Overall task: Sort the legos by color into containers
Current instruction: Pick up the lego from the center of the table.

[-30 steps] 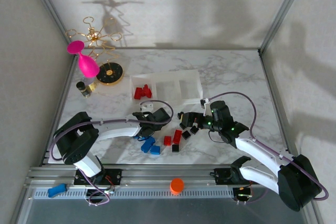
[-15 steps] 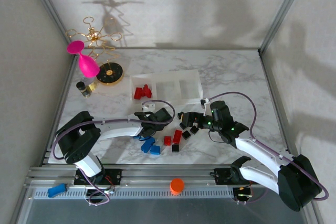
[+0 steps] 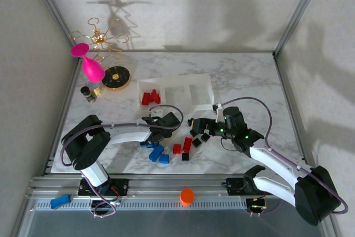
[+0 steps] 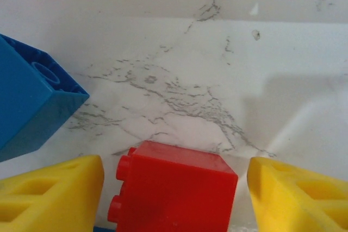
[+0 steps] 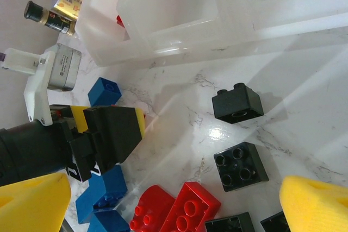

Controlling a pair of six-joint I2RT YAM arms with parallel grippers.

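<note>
A red lego (image 4: pixel 174 188) lies on the marble between the yellow fingers of my left gripper (image 4: pixel 175 177). The gripper is open, with a thin gap on each side of the lego. A blue lego (image 4: pixel 27 101) lies at its left. From above, my left gripper (image 3: pixel 163 125) sits over the blue legos (image 3: pixel 157 153). My right gripper (image 5: pixel 175 188) is wide open above black legos (image 5: pixel 240 165) and red legos (image 5: pixel 191 208), holding nothing. The containers (image 3: pixel 175 77) stand behind, with red legos (image 3: pixel 150 97) in the left bin.
An orange cap (image 3: pixel 187 196) rests on the front rail. A gold stand (image 3: pixel 116 77), a pink glass (image 3: pixel 89 65) and a small bottle (image 3: pixel 89 94) stand at the back left. My two grippers (image 3: pixel 195 130) are close together over the pile.
The left arm's elbow has edged to the right while its gripper stays by the bricks. The right arm has not moved.
</note>
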